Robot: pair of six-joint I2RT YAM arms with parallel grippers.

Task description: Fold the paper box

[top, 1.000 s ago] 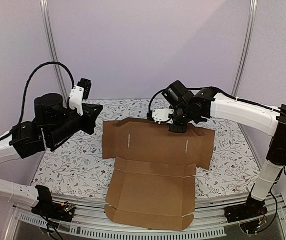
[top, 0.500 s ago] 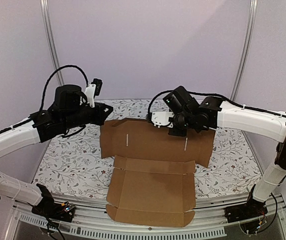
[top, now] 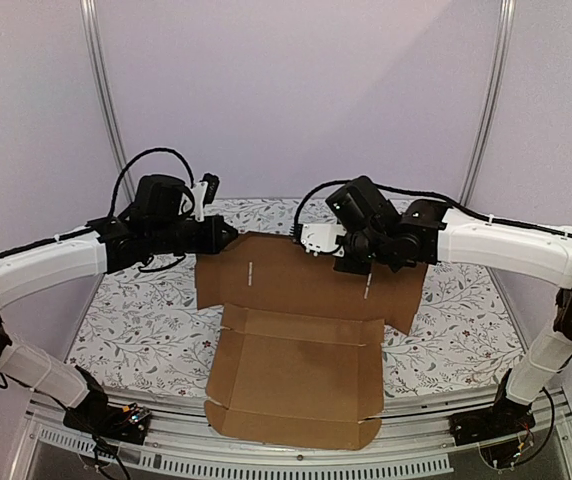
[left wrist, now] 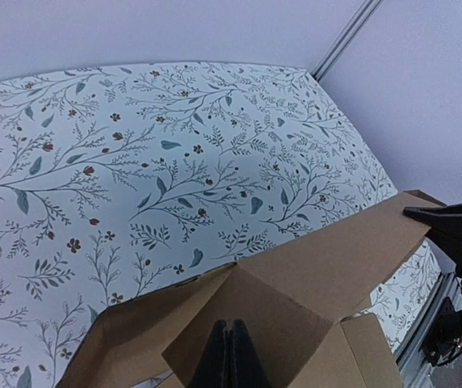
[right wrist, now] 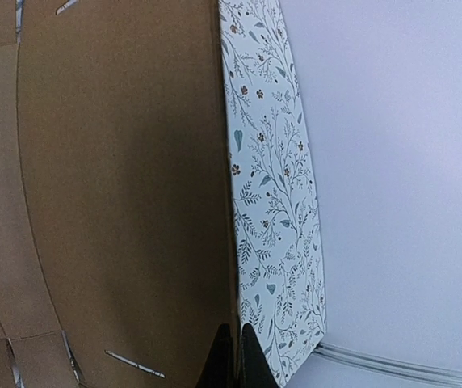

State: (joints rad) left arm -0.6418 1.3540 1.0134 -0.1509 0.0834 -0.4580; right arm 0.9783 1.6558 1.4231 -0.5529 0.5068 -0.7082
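Swinging in from the left over the last second, the left tool point(top: 228, 237) now sits at the far left corner of the paper box point(top: 301, 365) — fingers pressed together, their tips over a raised fold of cardboard in the wrist view. The right tool point(top: 352, 262), likewise clenched, stays at the far edge of the box; whether it pinches the cardboard I cannot tell. The box lies on the floral counter point(top: 136, 320) — its rear part tilted up, its front overhanging the near edge, the whole sheet shifted a little leftward.
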